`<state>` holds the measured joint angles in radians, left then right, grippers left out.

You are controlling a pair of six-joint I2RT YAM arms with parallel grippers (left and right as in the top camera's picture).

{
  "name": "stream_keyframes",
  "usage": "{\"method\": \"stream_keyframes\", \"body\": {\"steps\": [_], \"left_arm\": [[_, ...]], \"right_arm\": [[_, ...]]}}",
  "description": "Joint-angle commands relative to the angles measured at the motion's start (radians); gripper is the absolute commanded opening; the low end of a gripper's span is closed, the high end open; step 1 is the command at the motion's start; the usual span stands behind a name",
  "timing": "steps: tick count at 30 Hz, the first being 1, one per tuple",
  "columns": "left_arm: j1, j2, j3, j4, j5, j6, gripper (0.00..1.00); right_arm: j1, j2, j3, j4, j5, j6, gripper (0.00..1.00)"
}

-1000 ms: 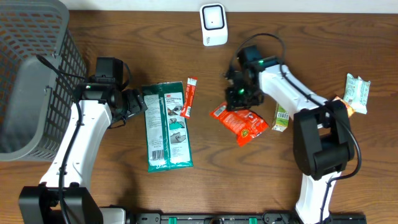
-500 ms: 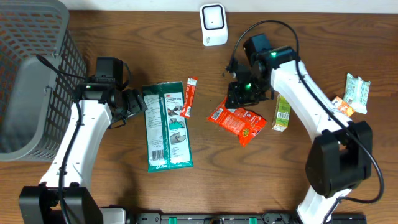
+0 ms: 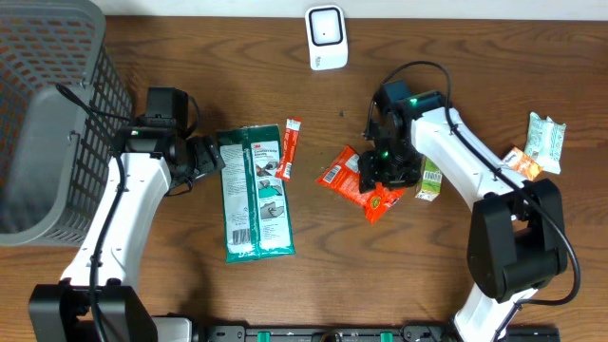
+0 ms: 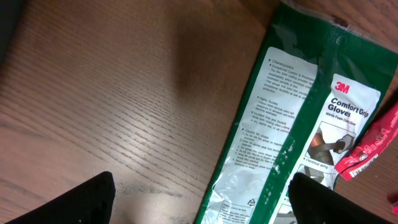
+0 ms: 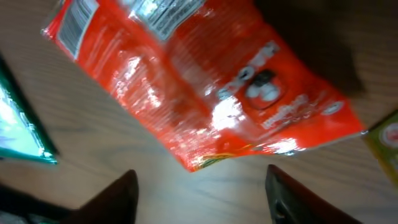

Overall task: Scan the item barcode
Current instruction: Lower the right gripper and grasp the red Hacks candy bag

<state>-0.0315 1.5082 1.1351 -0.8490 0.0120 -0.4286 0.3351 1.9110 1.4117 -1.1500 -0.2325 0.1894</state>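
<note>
Two wide-open, empty grippers: the right gripper (image 5: pixel 200 190) has just released the crinkly red foil pouch (image 3: pixel 340 177) below the white boxy scanner (image 3: pixel 325 36), probably unscanned; the left gripper (image 4: pixel 199 196) waits.

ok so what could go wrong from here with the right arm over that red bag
1. The red bag is glossy and lies flat; the open right gripper may slip off or only crumple the film.
2. The small carton lies close beside the bag, so a descent could knock it.
3. The barcode sits at one end of the bag; once lifted it may not face the scanner.
</note>
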Motion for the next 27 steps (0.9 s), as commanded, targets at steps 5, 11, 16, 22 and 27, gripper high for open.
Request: {"method": "stream_keyframes", "body": {"steps": [5,11,16,22,27], "left_arm": [[0.002,-0.001,0.008,-0.003,-0.013,0.009,0.90],[0.002,-0.001,0.008,-0.003,-0.013,0.009,0.90],[0.002,-0.001,0.008,-0.003,-0.013,0.009,0.90],[0.002,-0.001,0.008,-0.003,-0.013,0.009,0.90],[0.002,-0.001,0.008,-0.003,-0.013,0.009,0.90]], "right_arm": [[-0.002,0.004,-0.042,0.052,0.041,0.105,0.99],[-0.002,0.004,-0.089,0.104,0.040,0.280,0.99],[0.000,0.004,-0.092,0.132,0.045,0.358,0.99],[0.000,0.004,-0.128,0.203,0.079,0.469,0.98],[-0.001,0.004,-0.167,0.213,0.078,0.526,0.94]]}}
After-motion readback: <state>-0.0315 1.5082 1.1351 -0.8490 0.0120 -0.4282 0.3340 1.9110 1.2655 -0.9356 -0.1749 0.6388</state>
